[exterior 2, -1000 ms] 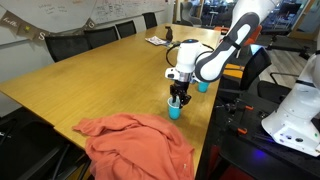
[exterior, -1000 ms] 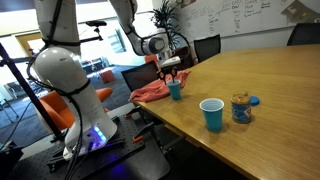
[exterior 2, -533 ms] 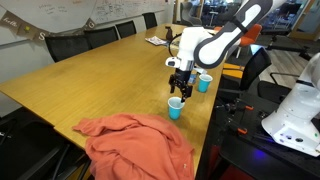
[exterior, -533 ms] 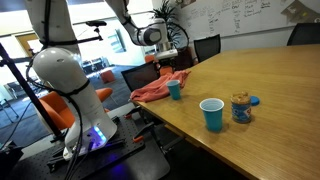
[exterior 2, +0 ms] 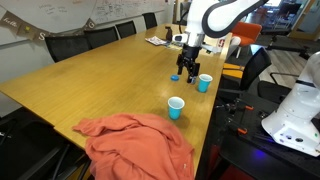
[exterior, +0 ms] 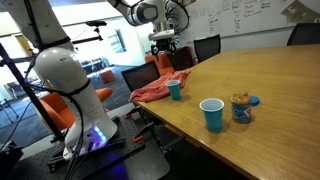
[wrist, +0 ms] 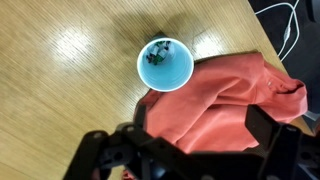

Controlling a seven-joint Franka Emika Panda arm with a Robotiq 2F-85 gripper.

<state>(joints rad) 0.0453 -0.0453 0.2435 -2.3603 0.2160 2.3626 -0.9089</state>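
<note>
Gripper (exterior 2: 187, 72) is hovering wide open, empty, well above blue cup (wrist: 165, 62) standing on surface (wrist: 60, 60) just beside orange cloth (wrist: 225, 100). Drop-off step looks finished; any re-grasp calls for a straight descent over the rim.

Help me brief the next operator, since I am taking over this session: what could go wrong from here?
1. The small blue plastic cup stands near the edge of the wooden table. A bump from the open jaws coming down could tip it off, spilling the small dark piece inside.
2. The crumpled orange-red cloth appears to touch the cup's side, so a grasp there might snag fabric and drag the cup.
</note>
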